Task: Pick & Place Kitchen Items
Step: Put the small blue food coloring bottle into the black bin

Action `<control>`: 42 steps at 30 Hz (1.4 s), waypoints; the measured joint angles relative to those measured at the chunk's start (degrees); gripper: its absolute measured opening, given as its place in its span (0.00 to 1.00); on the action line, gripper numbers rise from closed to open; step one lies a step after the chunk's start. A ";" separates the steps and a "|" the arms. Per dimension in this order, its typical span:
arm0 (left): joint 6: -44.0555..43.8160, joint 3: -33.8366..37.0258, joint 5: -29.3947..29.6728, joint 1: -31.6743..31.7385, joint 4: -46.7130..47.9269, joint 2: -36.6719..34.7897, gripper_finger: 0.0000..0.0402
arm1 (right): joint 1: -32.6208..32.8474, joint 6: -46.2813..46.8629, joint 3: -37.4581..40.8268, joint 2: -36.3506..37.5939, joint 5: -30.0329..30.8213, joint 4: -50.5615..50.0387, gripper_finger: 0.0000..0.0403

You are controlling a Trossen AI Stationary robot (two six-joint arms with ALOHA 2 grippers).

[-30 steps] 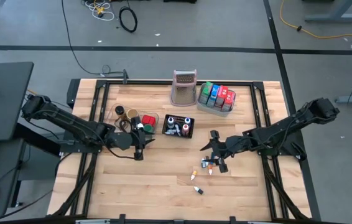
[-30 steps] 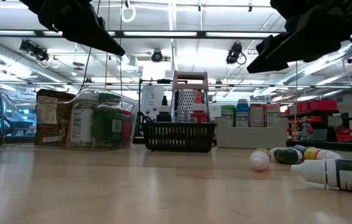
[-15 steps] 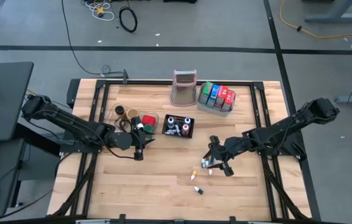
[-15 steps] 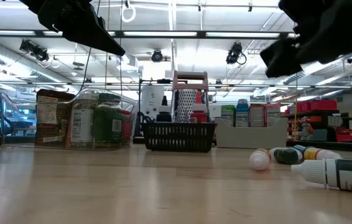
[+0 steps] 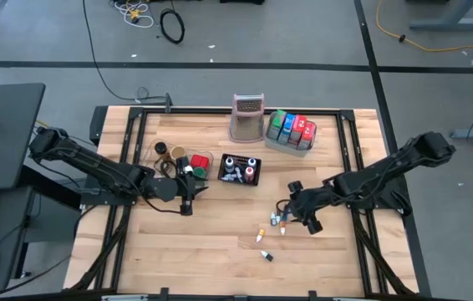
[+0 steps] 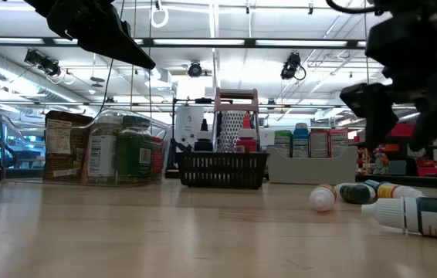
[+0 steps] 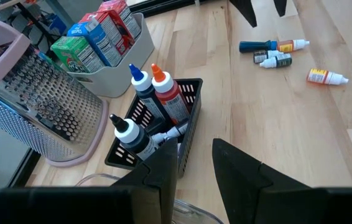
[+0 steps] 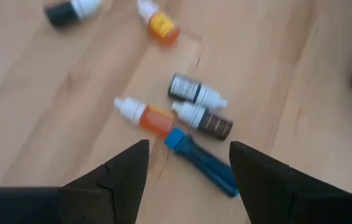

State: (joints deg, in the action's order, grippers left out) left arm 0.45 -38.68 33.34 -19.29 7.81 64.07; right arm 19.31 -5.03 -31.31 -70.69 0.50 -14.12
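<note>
Desk (image 5: 220,242) mid-frame: right pincer (image 5: 283,214) has swung down from a second ago, now spread open and empty over the loose bottles (image 8: 182,115) at lower centre. Looks like pre-grasp. Left pincer (image 5: 188,203) parked by the basket (image 5: 241,170); can't tell its state.

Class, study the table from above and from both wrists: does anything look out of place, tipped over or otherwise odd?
Yes. Several small bottles lie on their sides, loose on the bare table, while other bottles stand upright in the black mesh basket. Three lie bunched below the open right gripper; two more lie apart. Nothing looks spilled or broken.
</note>
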 joint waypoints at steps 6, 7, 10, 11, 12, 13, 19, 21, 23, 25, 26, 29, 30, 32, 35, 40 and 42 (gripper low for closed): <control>0.00 0.00 0.00 -0.02 -0.02 0.00 0.27 | -0.40 -8.34 0.00 -4.27 0.53 0.59 0.58; 0.00 0.00 0.00 -0.01 -0.02 0.00 0.27 | -0.62 -9.18 0.00 -5.48 0.53 1.63 0.58; 0.00 0.00 -0.02 -0.02 -0.02 0.00 0.27 | -1.25 -10.71 0.00 -8.92 0.56 4.13 0.58; -0.02 0.00 -0.02 0.00 -0.02 0.00 0.27 | -1.40 -11.22 0.00 -10.00 0.56 4.99 0.58; -0.02 0.00 0.00 -0.02 -0.04 0.00 0.27 | -1.66 -12.00 0.00 -10.91 0.58 5.76 0.58; -0.01 0.00 -0.02 -0.02 -0.07 0.00 0.27 | -1.73 -12.81 0.00 -11.78 0.54 6.36 0.58; -0.96 -0.02 -0.02 -0.02 -0.09 0.00 0.27 | -2.43 -12.90 -0.28 -15.35 -0.42 6.49 0.57; -0.96 -0.02 -0.02 -0.02 -0.09 0.00 0.27 | -2.43 -12.93 -0.28 -15.64 -0.48 6.45 0.54; -0.96 -0.02 -0.01 -0.02 -0.09 0.00 0.27 | -2.40 -13.30 -0.26 -15.68 -0.50 6.63 0.50; -0.96 -0.02 -0.02 -0.02 -0.09 0.00 0.27 | -2.38 -13.11 -0.21 -15.71 -0.61 6.96 0.47; -0.96 -0.02 -0.02 -0.02 -0.09 0.00 0.27 | -2.38 -12.69 -0.19 -15.73 -0.81 7.06 0.45; -0.96 -0.02 -0.02 -0.02 -0.09 0.00 0.27 | -2.40 -10.53 -0.17 -15.79 -2.11 6.83 0.40; -0.95 -0.02 -0.02 -0.01 -0.09 0.00 0.27 | -2.43 -9.68 -0.15 -15.79 -2.50 6.73 0.39; -0.94 -0.02 -0.02 0.00 -0.07 0.00 0.27 | -2.41 -7.50 -0.14 -15.84 -2.67 6.66 0.36; -0.95 -0.02 -0.02 -0.02 -0.07 0.00 0.27 | -2.40 -7.27 -0.11 -15.84 -2.64 6.81 0.31; -1.27 -0.02 -0.02 -0.02 -0.09 0.00 0.27 | -2.38 -2.22 -0.09 -15.68 -2.43 7.25 0.25; -1.27 -0.02 0.00 -0.02 -0.07 0.00 0.27 | -2.38 0.33 -0.09 -15.14 -2.31 7.26 0.24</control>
State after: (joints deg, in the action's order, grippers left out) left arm -0.82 -38.70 33.34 -19.31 7.75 64.07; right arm 16.93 -4.70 -31.40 -85.82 -1.81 -6.87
